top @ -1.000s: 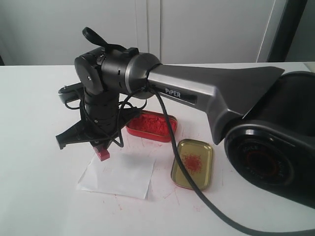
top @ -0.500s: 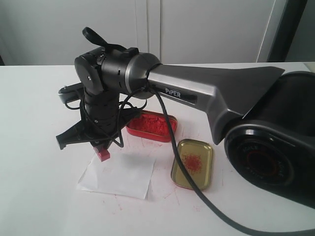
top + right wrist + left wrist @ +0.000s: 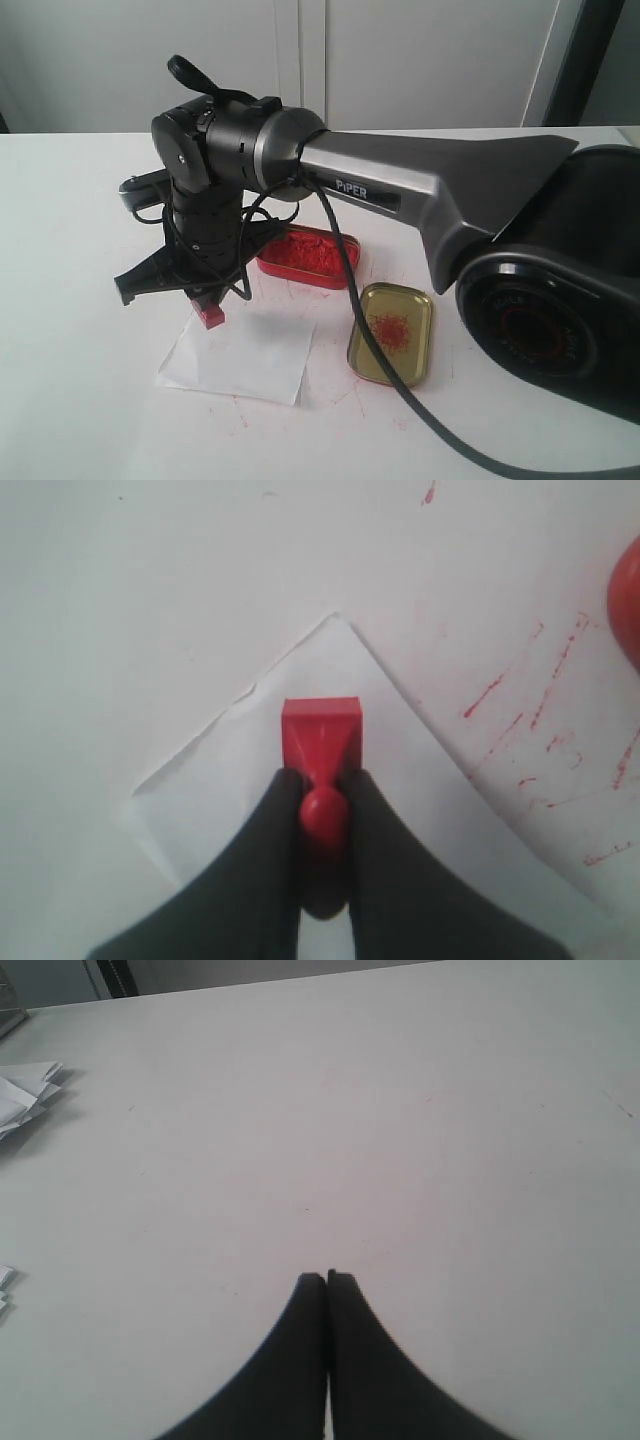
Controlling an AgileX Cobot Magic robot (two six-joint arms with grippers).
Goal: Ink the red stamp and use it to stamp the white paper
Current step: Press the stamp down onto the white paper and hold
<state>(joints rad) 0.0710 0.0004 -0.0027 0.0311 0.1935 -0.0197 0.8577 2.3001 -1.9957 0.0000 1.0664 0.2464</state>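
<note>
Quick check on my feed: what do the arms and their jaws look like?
The right arm is a silver-grey link marked PiPER between black joints, with a black cable looping off the wrist. The right gripper and left gripper both have matte black jaws, curved and tapering to narrow tips.

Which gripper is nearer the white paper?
Right. The right gripper holds the red stamp over the white paper; the left gripper sits shut above the table elsewhere.

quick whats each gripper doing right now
Left gripper: closed, holding nothing.
Right gripper: closed on the red stamp by its handle, over the white paper.
</note>
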